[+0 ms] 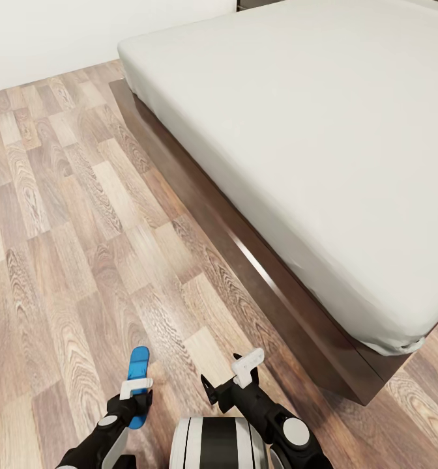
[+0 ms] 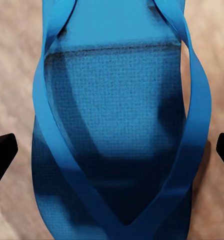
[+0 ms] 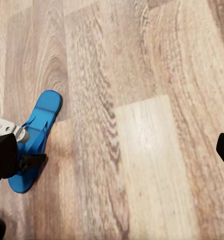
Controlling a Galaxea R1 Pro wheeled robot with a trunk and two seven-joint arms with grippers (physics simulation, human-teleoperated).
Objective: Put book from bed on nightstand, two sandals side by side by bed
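Observation:
One bright blue sandal point(image 1: 139, 363) lies flat on the wood floor, a short way out from the bed's point(image 1: 310, 143) near side. My left gripper point(image 1: 135, 393) hovers right over its strap end. In the left wrist view the sandal point(image 2: 117, 125) sits between the two dark fingertips point(image 2: 3, 150), which stand wide apart and clear of its edges, so the gripper is open. My right gripper point(image 1: 246, 369) is open over bare floor between the sandal and the bed frame point(image 1: 245, 254). The right wrist view shows the sandal point(image 3: 42, 117) under the left gripper point(image 3: 7, 147). The book is out of view.
The grey mattress top that I can see is bare. A white wall point(image 1: 82, 32) runs behind the floor at the far left. A dark brown wooden corner point(image 1: 255, 3) peeks past the bed's far end; I cannot tell what it belongs to. Open plank floor point(image 1: 62, 215) stretches left of the bed.

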